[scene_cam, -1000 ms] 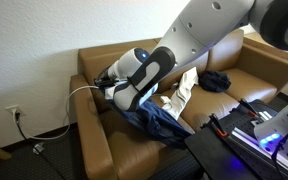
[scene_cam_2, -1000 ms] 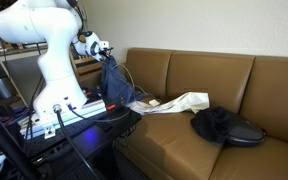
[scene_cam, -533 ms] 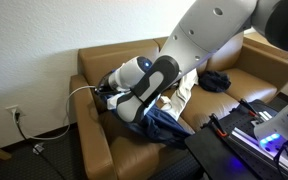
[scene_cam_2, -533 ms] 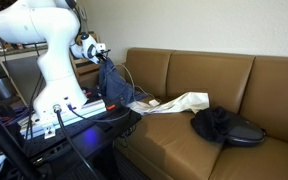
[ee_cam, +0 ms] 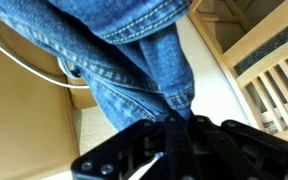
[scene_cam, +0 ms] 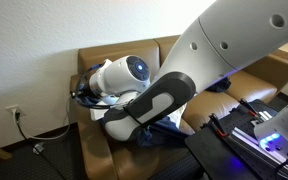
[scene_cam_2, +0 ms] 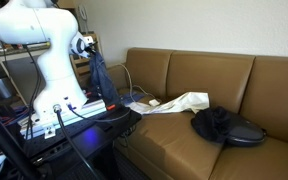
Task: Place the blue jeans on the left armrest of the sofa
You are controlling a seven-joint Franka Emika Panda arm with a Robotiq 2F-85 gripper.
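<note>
The blue jeans (scene_cam_2: 102,80) hang from my gripper (scene_cam_2: 89,45) above the sofa's end by the robot base, their lower end trailing toward the seat. In the wrist view the jeans (ee_cam: 114,45) fill the top, and my gripper (ee_cam: 179,118) is shut on a fold of the denim. In an exterior view the arm covers most of the sofa; the gripper (scene_cam: 87,88) is over the tan armrest (scene_cam: 92,150) and a bit of jeans (scene_cam: 164,135) shows below the arm.
A white cloth (scene_cam_2: 179,102) and a dark garment (scene_cam_2: 219,125) lie on the brown sofa seat (scene_cam_2: 174,140). A white cable (ee_cam: 29,62) runs by the armrest. Wooden slatted furniture (ee_cam: 269,70) stands beside the sofa. A wall outlet (scene_cam: 14,113) is near the floor.
My gripper has carried the jeans away from the seat toward the sofa's end, and the arm now fills more of one exterior view. The jeans hang more stretched out.
</note>
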